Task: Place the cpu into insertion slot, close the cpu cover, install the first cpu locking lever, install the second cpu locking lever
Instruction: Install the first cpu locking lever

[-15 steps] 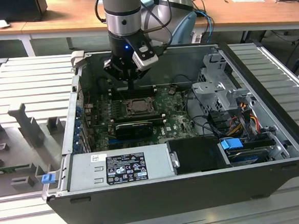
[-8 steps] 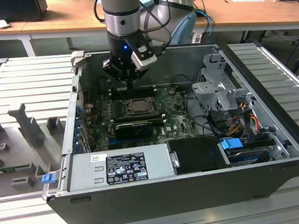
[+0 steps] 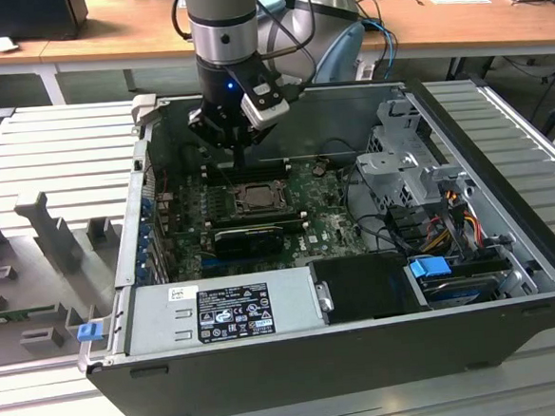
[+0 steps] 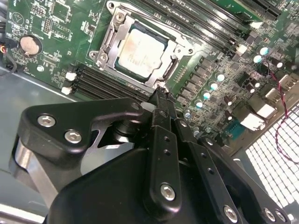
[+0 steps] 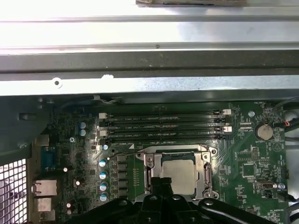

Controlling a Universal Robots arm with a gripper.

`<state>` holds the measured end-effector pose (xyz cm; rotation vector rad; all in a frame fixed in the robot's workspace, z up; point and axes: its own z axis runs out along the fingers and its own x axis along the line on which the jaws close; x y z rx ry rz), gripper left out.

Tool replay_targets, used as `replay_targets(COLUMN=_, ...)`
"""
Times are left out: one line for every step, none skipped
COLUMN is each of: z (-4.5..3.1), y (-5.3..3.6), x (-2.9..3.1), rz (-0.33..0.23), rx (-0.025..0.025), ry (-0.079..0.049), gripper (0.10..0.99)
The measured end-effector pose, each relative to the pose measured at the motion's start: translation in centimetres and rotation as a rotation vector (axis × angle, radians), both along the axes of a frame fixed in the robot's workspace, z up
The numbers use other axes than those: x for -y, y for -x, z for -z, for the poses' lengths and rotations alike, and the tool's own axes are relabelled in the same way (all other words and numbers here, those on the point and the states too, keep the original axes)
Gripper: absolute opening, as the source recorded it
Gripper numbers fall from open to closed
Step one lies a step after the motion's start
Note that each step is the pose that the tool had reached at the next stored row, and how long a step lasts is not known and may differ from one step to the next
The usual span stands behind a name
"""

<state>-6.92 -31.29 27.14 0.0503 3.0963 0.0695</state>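
The cpu [image 4: 140, 51] is a pale square chip lying flat in its socket on the green motherboard; it is also seen in the first wrist view [image 5: 180, 170] and in the exterior view [image 3: 255, 198]. The cpu cover [image 4: 176, 46], a silvery frame, lies down around the chip with the chip showing through its window. My gripper [image 4: 161, 95] is shut with nothing between its fingers. Its tip sits at the socket's edge, at the corner by the black memory slots [image 4: 107, 84]. In the exterior view the gripper [image 3: 241, 163] hangs inside the open computer case just behind the socket.
Case walls [image 3: 131, 228] ring the motherboard. A power supply [image 3: 223, 307] lies along the front and a drive cage [image 3: 403, 161] with cables stands on the exterior view's right. More memory slots [image 5: 163, 126] and a coin battery [image 5: 264, 131] lie near the socket.
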Motion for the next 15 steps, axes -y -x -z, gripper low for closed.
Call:
replay_targets(z=-0.07, y=0.0, x=0.0, rz=-0.002, rx=-0.0001, ry=0.0, gripper=0.106)
replay_targets(z=-0.06, y=0.05, x=-0.01, rz=-0.015, rx=0.0002, ry=0.0, gripper=0.106)
replay_targets(z=-0.08, y=0.06, x=-0.01, rz=-0.033, rx=0.0, ry=0.0, gripper=0.106)
replay_targets(z=-0.08, y=0.13, x=0.0, rz=-0.046, rx=0.0001, ry=0.0, gripper=0.106)
replay_targets(z=-0.08, y=0.31, x=0.0, rz=-0.05, rx=-0.0001, ry=0.0, gripper=0.106)
replay_targets(z=-0.07, y=0.83, x=0.0, rz=-0.052, rx=0.0, ry=-0.001, gripper=0.106)
replay_targets(z=-0.07, y=1.15, x=0.0, rz=-0.052, rx=0.0, ry=-0.001, gripper=0.106)
replay_targets(z=-0.06, y=1.6, x=0.0, rz=-0.053, rx=0.0001, ry=-0.002, gripper=0.106)
replay_targets(z=-0.05, y=2.07, x=0.0, rz=-0.053, rx=0.0, ry=-0.003, gripper=0.106)
replay_targets(z=-0.02, y=2.43, x=0.0, rz=-0.053, rx=0.0001, ry=-0.004, gripper=0.106)
replay_targets(z=0.02, y=2.63, x=0.0, rz=-0.053, rx=0.0002, ry=-0.005, gripper=0.106)
replay_targets(z=0.09, y=2.81, x=-0.01, rz=-0.053, rx=0.0004, ry=-0.006, gripper=0.106)
replay_targets(z=0.27, y=3.07, x=-0.01, rz=-0.053, rx=-0.0004, ry=-0.006, gripper=0.106)
replay_targets(z=0.4, y=3.16, x=0.0, rz=-0.054, rx=-0.0013, ry=-0.006, gripper=0.106)
replay_targets(z=0.53, y=3.28, x=0.0, rz=-0.054, rx=-0.0021, ry=-0.006, gripper=0.106)
